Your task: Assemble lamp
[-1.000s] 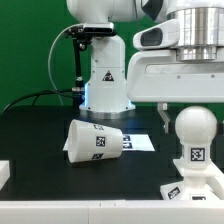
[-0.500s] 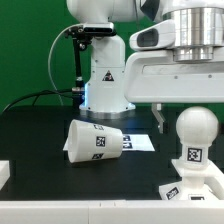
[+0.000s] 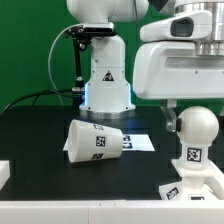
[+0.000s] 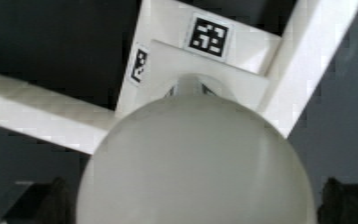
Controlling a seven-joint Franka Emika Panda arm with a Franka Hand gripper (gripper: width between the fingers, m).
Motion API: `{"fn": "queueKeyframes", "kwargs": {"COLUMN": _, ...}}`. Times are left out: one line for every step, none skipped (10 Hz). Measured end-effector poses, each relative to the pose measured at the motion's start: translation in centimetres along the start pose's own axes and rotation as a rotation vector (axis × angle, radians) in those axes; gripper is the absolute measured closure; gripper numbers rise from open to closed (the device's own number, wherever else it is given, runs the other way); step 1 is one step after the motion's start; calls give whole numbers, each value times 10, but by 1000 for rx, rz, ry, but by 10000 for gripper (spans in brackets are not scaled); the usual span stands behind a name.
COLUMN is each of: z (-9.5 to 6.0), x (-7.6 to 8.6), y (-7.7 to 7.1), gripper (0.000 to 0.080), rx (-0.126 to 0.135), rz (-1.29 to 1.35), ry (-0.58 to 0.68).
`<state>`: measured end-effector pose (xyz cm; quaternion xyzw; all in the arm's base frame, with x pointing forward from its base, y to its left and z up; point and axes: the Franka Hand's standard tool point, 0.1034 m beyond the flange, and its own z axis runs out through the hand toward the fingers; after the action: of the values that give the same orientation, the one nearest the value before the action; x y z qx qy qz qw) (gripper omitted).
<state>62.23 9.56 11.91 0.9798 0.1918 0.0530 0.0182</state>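
Observation:
The bulb (image 3: 195, 128) stands upright on the flat square base (image 3: 196, 190) at the exterior view's lower right, with a tag on its stem. My gripper (image 3: 194, 110) hangs right over the bulb's round head, with one dark finger (image 3: 172, 110) showing beside it. In the wrist view the bulb (image 4: 194, 160) fills the middle, and the dark fingers (image 4: 44, 202) stand apart from it on either side, so the gripper (image 4: 194, 206) is open. The tagged base (image 4: 247, 62) shows beyond the bulb. The tapered shade (image 3: 95, 140) lies on its side mid-table.
The marker board (image 3: 143, 143) lies flat behind the shade. The robot's white pedestal (image 3: 105, 75) stands at the back with a black cable beside it. A white block (image 3: 4, 172) sits at the exterior view's front left edge.
The hand above the bulb has shifted, and its finger now sits closer to the bulb's head. The bulb, base and shade have not moved.

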Motion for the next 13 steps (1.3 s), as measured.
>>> {"fn": "queueKeyframes", "kwargs": {"z": 0, "x": 0, "y": 0, "gripper": 101, "rx": 0, "rz": -71, "ry": -1}}
{"fn": "queueKeyframes", "kwargs": {"z": 1, "x": -1, "y": 0, "gripper": 101, "rx": -21, "rz": -235, "ry": -7}}
{"fn": "queueKeyframes", "kwargs": {"z": 1, "x": 0, "y": -1, "gripper": 101, "rx": -38, "rz": -359, "ry": -14}}
{"fn": "queueKeyframes", "kwargs": {"z": 0, "x": 0, "y": 1, "gripper": 101, "rx": -44, "rz": -487, "ry": -19}}
{"fn": "queueKeyframes", "kwargs": {"z": 1, "x": 0, "y": 1, "gripper": 101, "rx": -44, "rz": -491, "ry": -20}}
{"fn": "queueKeyframes", "kwargs": {"z": 1, "x": 0, "y": 1, "gripper": 101, "rx": -43, "rz": -480, "ry": -19}}
{"fn": "queueKeyframes", "kwargs": {"z": 1, "x": 0, "y": 1, "gripper": 224, "rx": -44, "rz": -461, "ry": -19}}
{"fn": "queueKeyframes", "kwargs": {"z": 1, "x": 0, "y": 1, "gripper": 226, "rx": -44, "rz": -462, "ry": -19}}
{"fn": "queueKeyframes", "kwargs": {"z": 1, "x": 0, "y": 1, "gripper": 226, "rx": -41, "rz": -410, "ry": -17}}
{"fn": "queueKeyframes", "kwargs": {"z": 1, "x": 1, "y": 1, "gripper": 226, "rx": -44, "rz": -317, "ry": -7}}
{"fn": "queueKeyframes", "kwargs": {"z": 1, "x": 2, "y": 1, "gripper": 226, "rx": -46, "rz": -226, "ry": 8}}
{"fn": "queueKeyframes", "kwargs": {"z": 1, "x": 3, "y": 2, "gripper": 226, "rx": -38, "rz": -73, "ry": 19}}
{"fn": "queueKeyframes", "kwargs": {"z": 1, "x": 4, "y": 2, "gripper": 226, "rx": -33, "rz": 65, "ry": 26}}
